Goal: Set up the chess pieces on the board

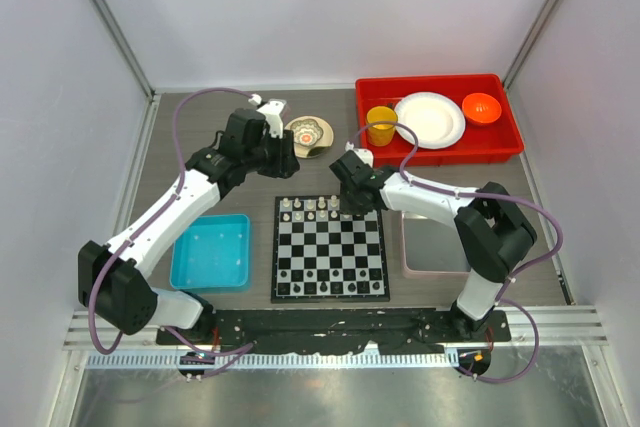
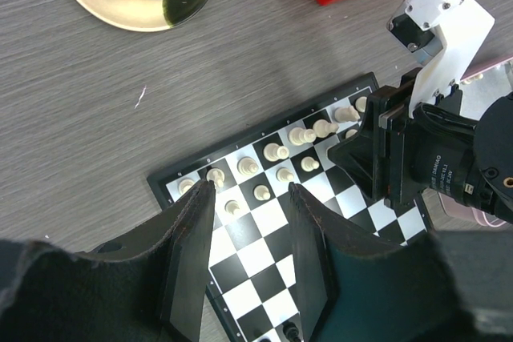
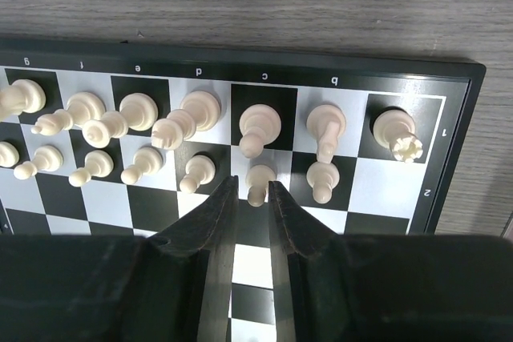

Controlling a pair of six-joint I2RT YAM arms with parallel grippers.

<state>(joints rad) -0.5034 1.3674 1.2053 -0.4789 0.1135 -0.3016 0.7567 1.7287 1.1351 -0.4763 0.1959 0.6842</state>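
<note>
1. The board (image 1: 330, 257) lies mid-frame on the tabletop (image 1: 310, 175) in the overhead view. A band of bare surface separates its upper edge from a patterned dish (image 1: 308, 134) and a red bin (image 1: 430, 155).
2. A blue bin (image 1: 210, 252) sits near the board's left edge and a grey tray (image 1: 435, 245) just beside its right edge, leaving only narrow strips of room at the sides.
3. The white chess pieces (image 3: 260, 130) stand in two rows along the upper edge; the middle squares are bare.
4. The right tool (image 3: 252, 186) is over the board's upper right, fingers nearly together on either side of a pawn (image 3: 258, 182). Whether they touch it cannot be told.
5. The left tool (image 2: 248, 190) hangs open near the upper left corner, fingers wide apart and gripping nothing.
6. Overhead, the right tool covers several pieces. In its own view its body cuts off the board's lower part, and the leftmost pieces run out of frame. Dark specks on the lowest rows are the black chess pieces.
</note>
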